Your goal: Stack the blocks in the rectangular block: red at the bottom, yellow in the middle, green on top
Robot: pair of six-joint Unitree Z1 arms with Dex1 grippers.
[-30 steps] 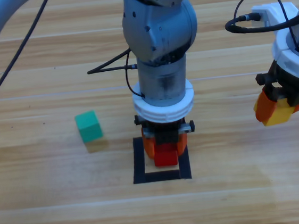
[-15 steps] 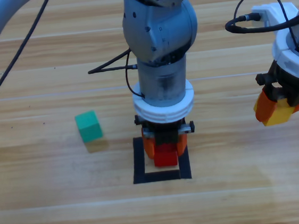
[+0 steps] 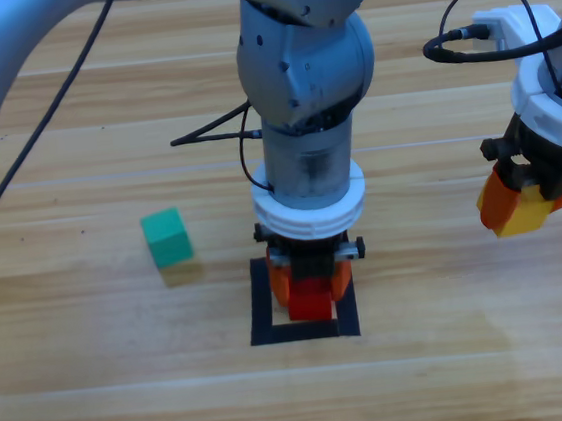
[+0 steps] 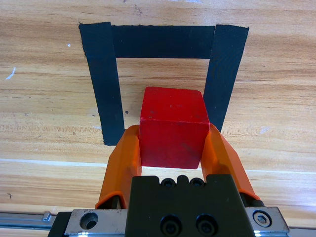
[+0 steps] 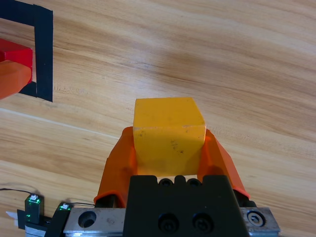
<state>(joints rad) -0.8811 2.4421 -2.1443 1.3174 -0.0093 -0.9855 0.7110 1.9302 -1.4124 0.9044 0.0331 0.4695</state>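
My left gripper (image 3: 311, 293) reaches down over the black tape square (image 3: 259, 303) in the middle of the table, shut on the red cube (image 3: 310, 299). In the left wrist view the red cube (image 4: 173, 126) sits between the orange jaws, over the inside of the tape square (image 4: 103, 84). My right gripper (image 3: 518, 211) hangs at the right edge, shut on the yellow cube (image 3: 526, 211); the right wrist view shows the yellow cube (image 5: 169, 133) clamped between its jaws above bare wood. The green cube (image 3: 167, 236) lies alone on the table, left of the square.
Black cables (image 3: 207, 128) trail behind the left arm, and another cable (image 3: 464, 35) loops at the right arm's wrist. In the right wrist view the tape square's corner (image 5: 43, 54) and the red cube (image 5: 15, 52) show at far left.
The left arm has shifted slightly, carrying the red cube a little lower and farther into the square. The right arm and green cube have not moved.
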